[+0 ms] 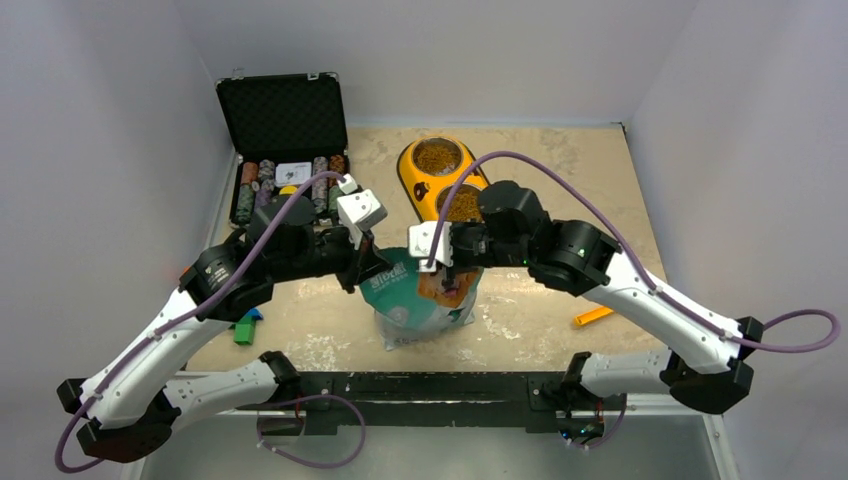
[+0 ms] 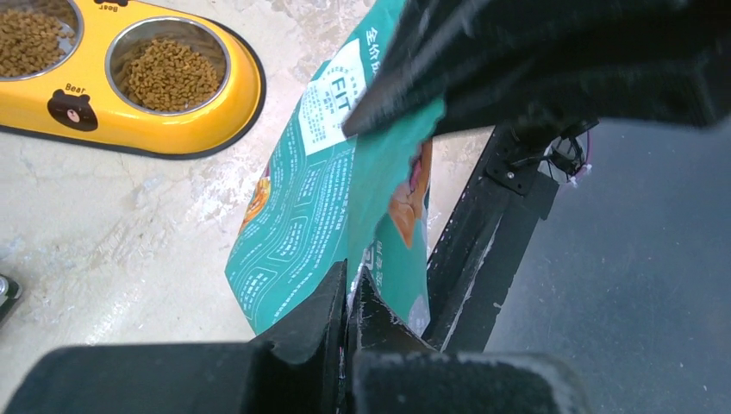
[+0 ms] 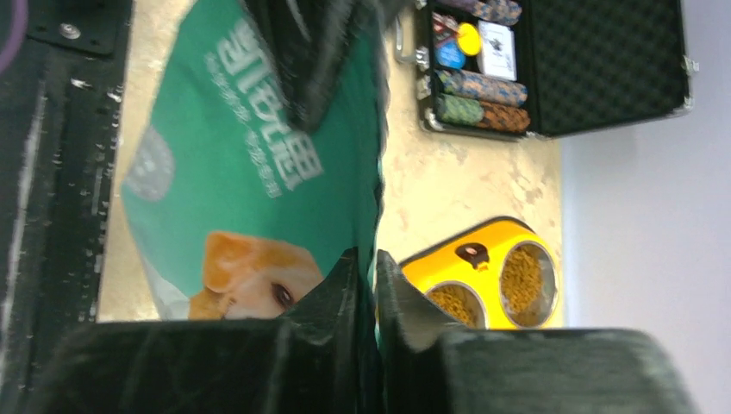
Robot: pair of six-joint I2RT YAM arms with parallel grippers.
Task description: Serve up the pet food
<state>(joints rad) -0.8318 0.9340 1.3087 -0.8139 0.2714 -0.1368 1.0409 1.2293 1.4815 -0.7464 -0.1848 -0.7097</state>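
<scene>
A teal-green pouch [image 1: 415, 310] with a golden dog's face stands upright near the table's front edge, between the two arms. My left gripper [image 2: 352, 276] is shut on the pouch's [image 2: 302, 216] top edge at its left side. At the right side, my right gripper [image 3: 366, 257] is shut on a thin fold of the pouch [image 3: 215, 172]. Brown pet food [image 1: 438, 156] fills both steel bowls of the yellow feeder [image 1: 412, 185] behind the pouch. The kibble [image 2: 168, 73] also shows in the left wrist view, and the filled bowls [image 3: 521, 276] in the right wrist view.
An open black case [image 1: 290, 170] holding poker chips stands at the back left. A green and blue block [image 1: 245, 328] lies at the front left and an orange stick [image 1: 592, 316] at the front right. The black mounting rail [image 1: 430, 385] runs along the near edge.
</scene>
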